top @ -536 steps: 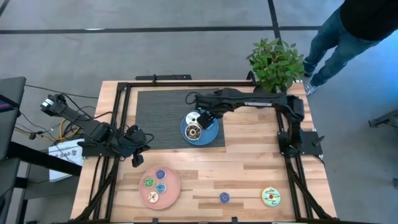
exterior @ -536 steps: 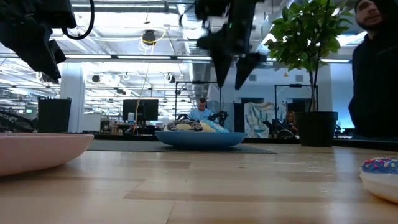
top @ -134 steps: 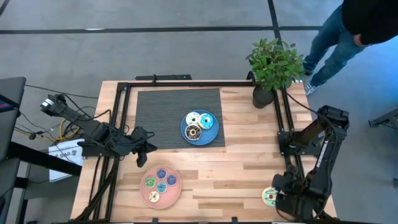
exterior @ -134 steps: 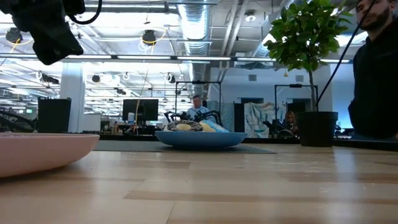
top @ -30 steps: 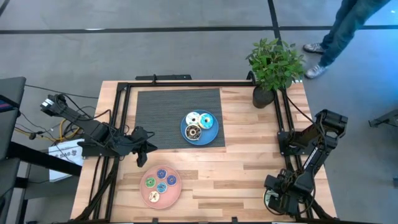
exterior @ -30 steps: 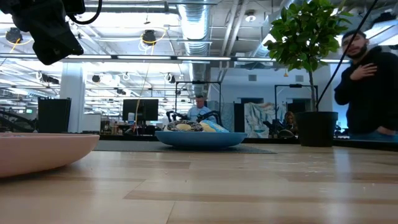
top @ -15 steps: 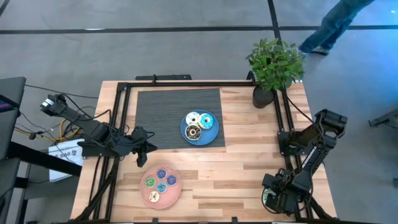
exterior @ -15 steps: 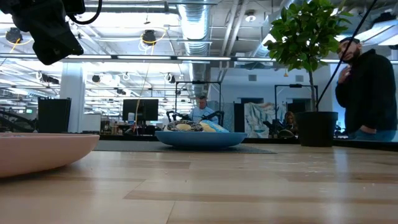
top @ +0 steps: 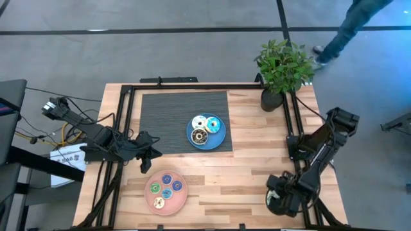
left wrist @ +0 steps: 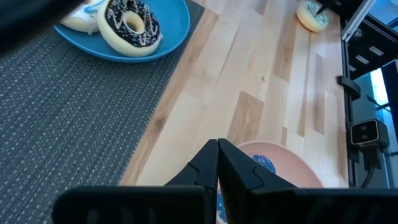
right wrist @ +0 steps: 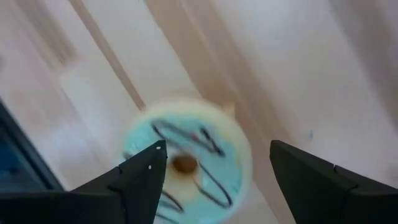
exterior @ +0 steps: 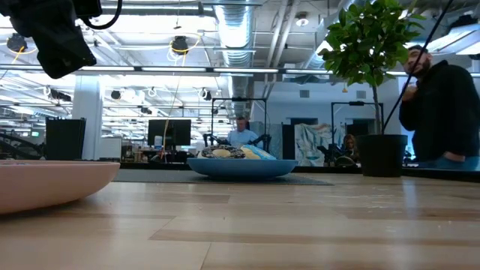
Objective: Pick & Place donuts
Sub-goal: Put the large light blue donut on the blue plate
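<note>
The right gripper [right wrist: 214,177] hangs over the near right corner of the table [top: 257,160], fingers spread apart with a yellow-green donut [right wrist: 186,165] lying flat between them, not yet pinched. It looks light, stiff and smooth, so I'd squeeze across the outer rim. The left gripper [left wrist: 217,163] waits at the left edge, fingers together. Three donuts sit on the blue plate [top: 221,140].
</note>
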Controlling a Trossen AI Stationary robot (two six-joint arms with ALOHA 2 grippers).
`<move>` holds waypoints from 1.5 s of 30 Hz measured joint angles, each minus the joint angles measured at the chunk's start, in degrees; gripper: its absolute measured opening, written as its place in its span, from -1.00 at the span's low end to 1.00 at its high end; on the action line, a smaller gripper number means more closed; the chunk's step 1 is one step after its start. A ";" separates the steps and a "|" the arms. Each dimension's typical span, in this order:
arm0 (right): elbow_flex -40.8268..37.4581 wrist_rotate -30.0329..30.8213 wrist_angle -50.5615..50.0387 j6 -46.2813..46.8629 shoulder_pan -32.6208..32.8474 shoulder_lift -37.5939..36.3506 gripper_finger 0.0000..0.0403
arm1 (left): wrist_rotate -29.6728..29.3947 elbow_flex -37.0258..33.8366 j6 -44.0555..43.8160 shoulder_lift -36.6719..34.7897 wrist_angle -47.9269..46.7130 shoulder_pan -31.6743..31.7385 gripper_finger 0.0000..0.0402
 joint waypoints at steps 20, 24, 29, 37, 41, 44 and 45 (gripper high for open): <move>0.04 1.03 -3.01 -4.55 -5.82 -5.19 0.36 | 0.07 0.00 0.00 0.00 0.00 0.01 -1.00; 0.04 0.76 -3.19 -4.52 -5.80 -5.17 0.36 | 0.07 0.00 0.00 0.00 0.00 0.01 -1.00; 0.09 0.44 -6.27 -1.14 -5.47 -5.15 0.37 | 0.07 0.00 0.00 0.00 0.00 -0.01 -1.00; 0.09 -2.60 -9.85 2.37 -4.90 -5.12 0.45 | 0.07 0.00 0.00 -0.01 0.00 0.00 -1.00; 0.09 -2.56 -8.50 0.73 -3.73 -5.12 0.50 | 0.09 0.00 -0.27 0.00 0.00 0.00 -1.00; 0.09 -2.80 -8.66 1.99 -2.77 -5.12 0.53 | 0.09 0.00 -0.45 -0.01 0.00 -0.01 -1.00; 0.09 -2.80 -8.61 1.98 -2.42 -5.12 0.54 | 0.09 0.00 -0.48 -0.01 0.00 -0.01 -1.00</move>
